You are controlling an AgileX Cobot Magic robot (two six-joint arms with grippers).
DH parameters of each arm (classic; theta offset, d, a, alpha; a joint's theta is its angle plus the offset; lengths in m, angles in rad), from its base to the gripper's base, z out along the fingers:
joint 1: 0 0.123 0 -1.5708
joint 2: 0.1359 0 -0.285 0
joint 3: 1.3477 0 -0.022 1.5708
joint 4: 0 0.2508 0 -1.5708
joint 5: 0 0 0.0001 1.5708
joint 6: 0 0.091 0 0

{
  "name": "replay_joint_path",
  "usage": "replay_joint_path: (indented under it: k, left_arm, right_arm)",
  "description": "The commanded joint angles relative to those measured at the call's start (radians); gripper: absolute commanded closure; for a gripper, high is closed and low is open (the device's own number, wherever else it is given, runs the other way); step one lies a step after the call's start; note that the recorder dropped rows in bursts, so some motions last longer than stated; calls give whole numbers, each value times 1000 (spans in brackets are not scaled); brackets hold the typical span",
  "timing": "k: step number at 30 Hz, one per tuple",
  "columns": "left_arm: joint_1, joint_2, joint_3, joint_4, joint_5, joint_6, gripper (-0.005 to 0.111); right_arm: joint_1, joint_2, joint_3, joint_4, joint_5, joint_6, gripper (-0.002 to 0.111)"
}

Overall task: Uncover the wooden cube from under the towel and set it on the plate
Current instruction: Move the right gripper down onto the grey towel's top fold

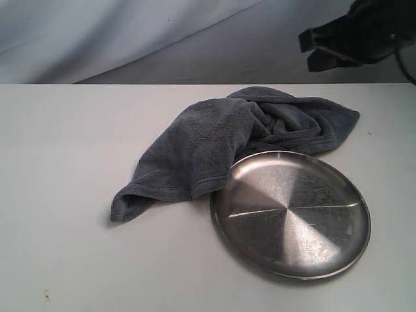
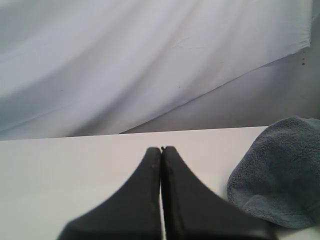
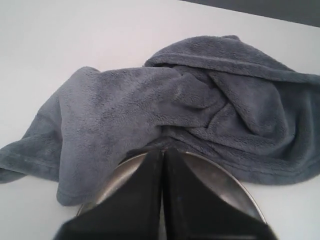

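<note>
A dark grey-blue towel (image 1: 221, 143) lies bunched on the white table, its front hem draped over the far rim of the silver plate (image 1: 292, 214). The wooden cube is hidden; no part of it shows. My right gripper (image 1: 312, 49) hangs shut high at the upper right, on the near side of the towel. In the right wrist view its jaws (image 3: 162, 150) are pressed together over the plate (image 3: 235, 187) with the towel (image 3: 150, 105) beyond. The left gripper (image 2: 161, 149) is shut and empty over bare table, the towel's edge (image 2: 280, 170) lying off to its side.
The white table (image 1: 65, 162) stretches to the left of the towel and in front of the plate. A pale cloth backdrop (image 1: 97, 32) hangs behind the table's far edge.
</note>
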Motion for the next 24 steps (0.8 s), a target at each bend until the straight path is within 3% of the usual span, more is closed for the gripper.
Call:
replay_joint_path:
  k: [1,13,24]
  left_arm:
    - [2,-4,4,-2,-11,-2,107]
    - [2,-4,4,-2,-11,-2,107]
    - [2,-4,4,-2,-11,-2,107]
  right_arm:
    - [38,128,-92,-15,-38,10,108]
    - [46,362,-301,-39,-54,76,108]
    - [81,419,-299,-37,-15,80,108]
